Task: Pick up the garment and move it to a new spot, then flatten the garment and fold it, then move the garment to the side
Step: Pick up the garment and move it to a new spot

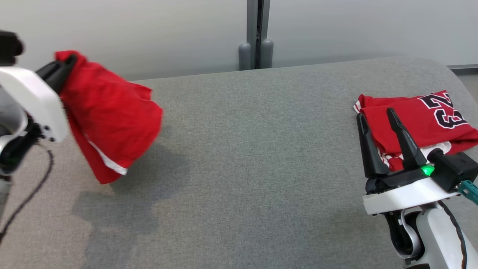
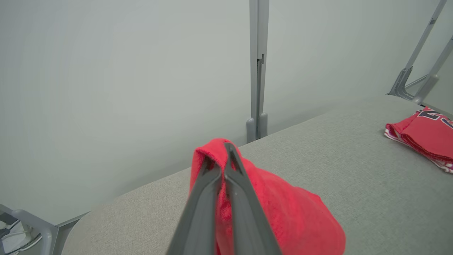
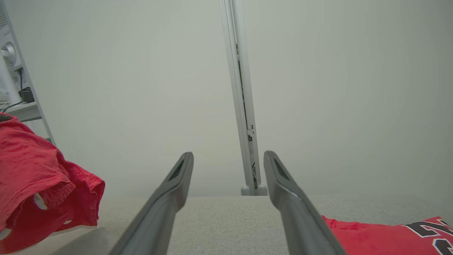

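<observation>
A red garment (image 1: 112, 116) with a white stripe hangs bunched at the far left, lifted off the grey padded table (image 1: 261, 157). My left gripper (image 1: 71, 59) is shut on its top edge. In the left wrist view the closed fingers (image 2: 231, 170) pinch a fold of the garment (image 2: 283, 209), which drapes down over the table. The right wrist view has the garment (image 3: 35, 177) at its left edge. At the lower right my right gripper (image 1: 375, 113) stands open with nothing between its fingers (image 3: 177, 177).
A folded red jersey (image 1: 422, 119) with black numbers lies at the table's right edge, partly under my right gripper; it also appears as the jersey (image 2: 424, 134) and the jersey (image 3: 382, 237). A grey post (image 1: 256, 37) stands behind the table. A black cable (image 1: 37, 186) hangs at left.
</observation>
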`<state>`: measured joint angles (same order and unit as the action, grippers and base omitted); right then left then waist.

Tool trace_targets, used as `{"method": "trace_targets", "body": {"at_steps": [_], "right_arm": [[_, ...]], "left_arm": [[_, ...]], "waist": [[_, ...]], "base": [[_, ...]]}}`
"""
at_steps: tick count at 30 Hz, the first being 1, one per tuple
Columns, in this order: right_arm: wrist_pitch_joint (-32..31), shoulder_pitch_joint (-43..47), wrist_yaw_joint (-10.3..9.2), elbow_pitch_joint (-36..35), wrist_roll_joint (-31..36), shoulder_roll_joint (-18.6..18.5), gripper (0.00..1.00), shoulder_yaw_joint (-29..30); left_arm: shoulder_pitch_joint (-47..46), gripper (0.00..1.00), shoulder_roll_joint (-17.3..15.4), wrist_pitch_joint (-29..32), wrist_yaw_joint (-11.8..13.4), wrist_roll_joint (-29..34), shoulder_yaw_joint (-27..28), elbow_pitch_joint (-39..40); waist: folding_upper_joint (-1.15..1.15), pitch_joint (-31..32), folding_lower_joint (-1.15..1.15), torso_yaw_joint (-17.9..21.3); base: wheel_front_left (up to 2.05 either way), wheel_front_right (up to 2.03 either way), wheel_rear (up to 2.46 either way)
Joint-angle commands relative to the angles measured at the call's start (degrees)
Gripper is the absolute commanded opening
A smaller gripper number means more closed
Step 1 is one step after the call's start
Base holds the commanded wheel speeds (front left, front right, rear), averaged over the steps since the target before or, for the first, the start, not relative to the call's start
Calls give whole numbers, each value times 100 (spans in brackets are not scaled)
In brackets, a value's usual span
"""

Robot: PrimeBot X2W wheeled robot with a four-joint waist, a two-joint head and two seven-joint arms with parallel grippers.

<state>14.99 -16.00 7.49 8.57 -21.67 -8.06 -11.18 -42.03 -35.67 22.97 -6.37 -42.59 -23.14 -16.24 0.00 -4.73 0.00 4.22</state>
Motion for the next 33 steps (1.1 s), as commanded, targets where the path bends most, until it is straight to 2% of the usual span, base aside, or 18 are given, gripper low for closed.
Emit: {"method": "trace_targets", "body": {"at_steps": [1,4,7,8,12,15,20,26,31,32,33], "right_arm": [[26,50,1,-12,-3,-29,100,54],[26,75,1,-30,12,-31,100,82],[26,88,1,-84,25,-28,100,123],[26,88,1,-84,25,-28,100,123],[26,73,1,-132,26,-11,100,126],[26,57,1,-126,32,8,100,83],[26,-13,1,-76,17,29,100,10],[26,-95,1,-62,-18,16,100,-12],[26,-113,1,-27,-13,-6,100,1],[26,-112,1,-14,-13,-11,100,6],[26,-110,1,-2,-12,-16,100,6]], "left_arm": [[80,0,85,50,75,-53,-38,338],[83,0,187,109,139,-75,-101,739],[163,0,423,194,228,-141,-245,1415],[163,0,423,194,228,-141,-245,1415],[237,0,710,157,313,-111,-443,1830],[358,0,947,43,402,21,-657,1828],[550,0,1484,-482,379,262,-1032,1270],[690,0,2075,-1304,232,606,-1497,-15],[696,0,2452,-1734,63,678,-1823,-1172],[666,8,2514,-1818,36,682,-1871,-1363],[626,50,2571,-1886,13,690,-1915,-1549]], "waist": [[0,44,0,41],[0,58,0,69],[0,47,0,138],[0,47,0,138],[0,-18,0,229],[0,-90,0,312],[0,-232,0,479],[0,-379,0,676],[0,-442,0,735],[0,-442,0,736],[0,-437,0,732]], "base": [[0,0,0],[0,0,0],[0,0,0],[0,0,0],[0,0,0],[0,0,0],[0,0,0],[0,0,0],[0,0,0],[0,0,0],[0,0,0]]}}
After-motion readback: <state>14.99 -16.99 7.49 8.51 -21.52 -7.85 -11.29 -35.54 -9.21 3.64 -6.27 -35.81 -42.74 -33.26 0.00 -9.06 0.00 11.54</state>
